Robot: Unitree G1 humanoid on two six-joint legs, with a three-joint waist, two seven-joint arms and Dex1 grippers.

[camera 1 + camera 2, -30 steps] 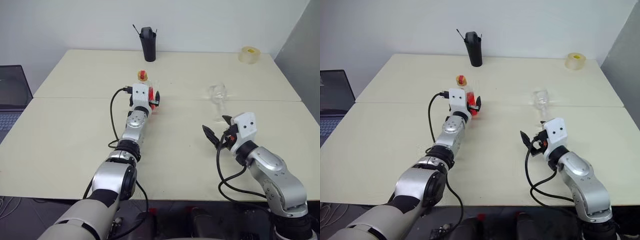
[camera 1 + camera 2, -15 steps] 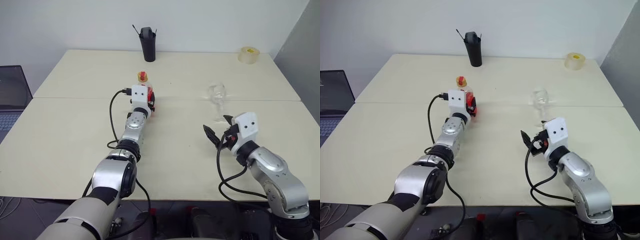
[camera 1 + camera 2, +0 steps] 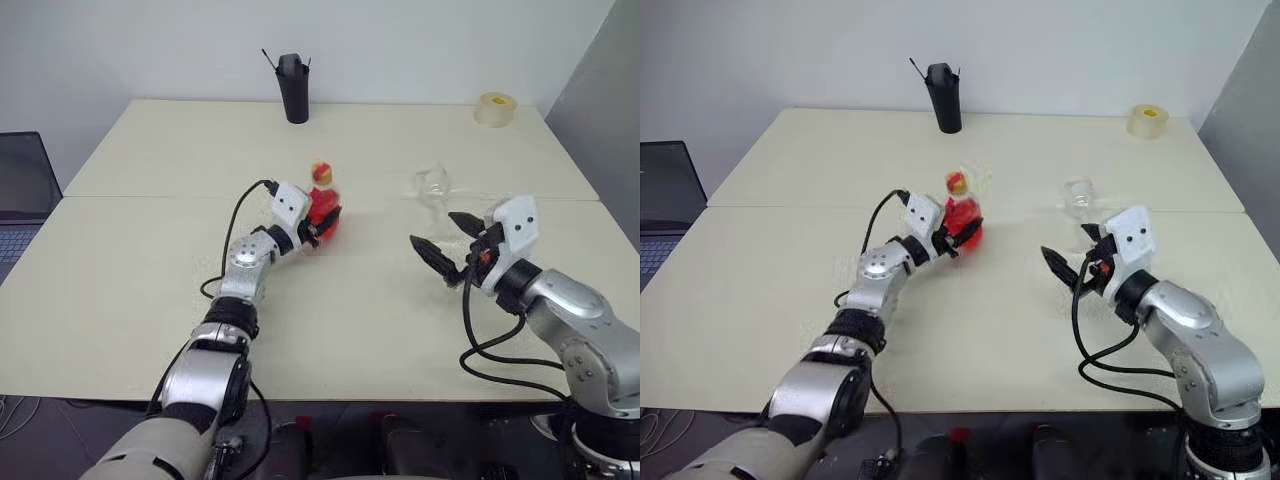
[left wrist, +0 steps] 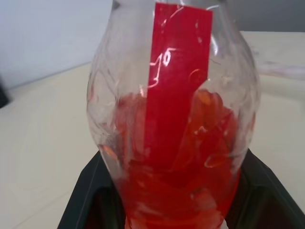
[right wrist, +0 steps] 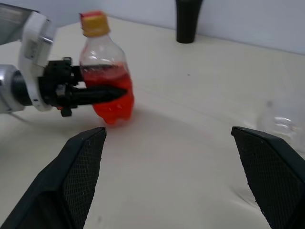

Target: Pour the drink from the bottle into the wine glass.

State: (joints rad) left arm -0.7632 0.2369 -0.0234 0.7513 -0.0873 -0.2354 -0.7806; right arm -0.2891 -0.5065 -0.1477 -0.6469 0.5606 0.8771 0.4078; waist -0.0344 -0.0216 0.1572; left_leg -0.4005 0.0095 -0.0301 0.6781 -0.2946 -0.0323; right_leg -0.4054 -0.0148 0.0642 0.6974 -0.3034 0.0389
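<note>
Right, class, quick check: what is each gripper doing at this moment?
Left gripper: closed on the bottle of red drink.
Right gripper: open, holding nothing, near the wine glass.

Left claw (image 3: 962,232) around bottle (image 3: 962,212) (upright, capped)

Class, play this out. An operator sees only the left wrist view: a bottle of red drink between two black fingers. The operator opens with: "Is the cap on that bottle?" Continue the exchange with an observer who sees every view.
Observer: Yes, a yellow cap sits on the bottle.
Operator: Where is the glass?
Observer: The glass lies on the table to the bottle's right, apart from it.
Operator: What is the right hand doing?
Observer: The right hand hovers open in front of the glass, holding nothing.
</note>
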